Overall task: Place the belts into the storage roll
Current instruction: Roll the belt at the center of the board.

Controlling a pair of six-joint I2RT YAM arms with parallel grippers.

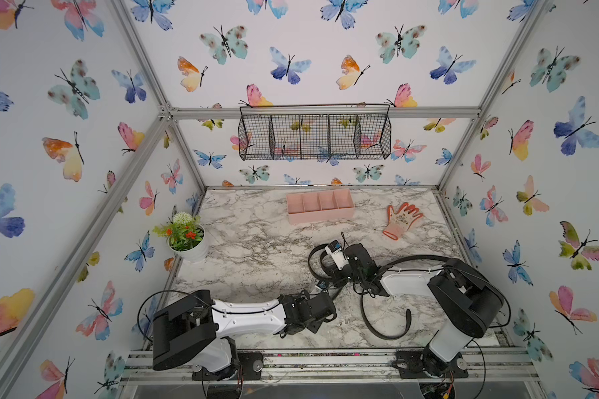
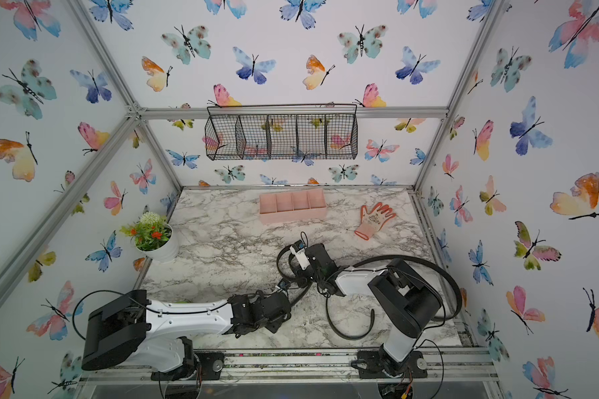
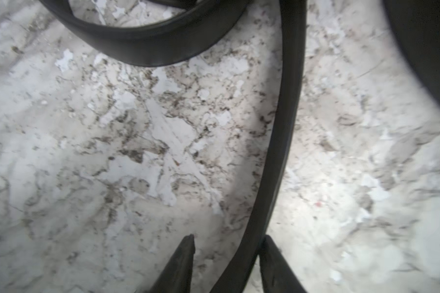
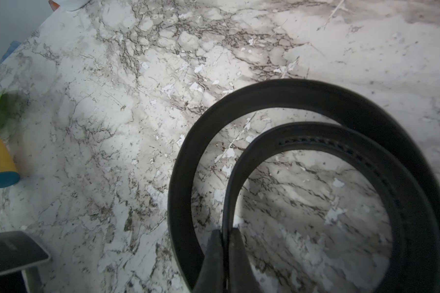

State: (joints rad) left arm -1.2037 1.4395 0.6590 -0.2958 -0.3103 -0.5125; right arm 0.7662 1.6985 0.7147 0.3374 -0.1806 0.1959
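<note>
Fingers [image 3: 183,261] of the left gripper [image 3: 229,239] stand apart, straddling a run of black belt [image 3: 280,142]. Strap hugs one finger; a gap shows at the other. Not clamped. Run leads off past a coil; cannot tell whether it is the same strap.

Right gripper [image 4: 225,230] pinched tight on the inner end of the coiled belt [image 4: 290,91]. Strap stands on edge, two loose turns resting on the marble tabletop [image 1: 256,248]. In both top views the coil sits mid-table, just beyond the right wrist.

Second belt [image 1: 382,336] lies in a slack loop at the table's front, beside the right arm; part hidden under that arm.

Storage roll [image 1: 320,216] sits at the back of the table, four compartments in a row. Both belts on the marble, well apart from it.

Glove [image 1: 402,219] right of the roll. Potted plant [image 1: 184,238] at the left edge. Wire basket [image 1: 313,138] hangs on the back wall.
</note>
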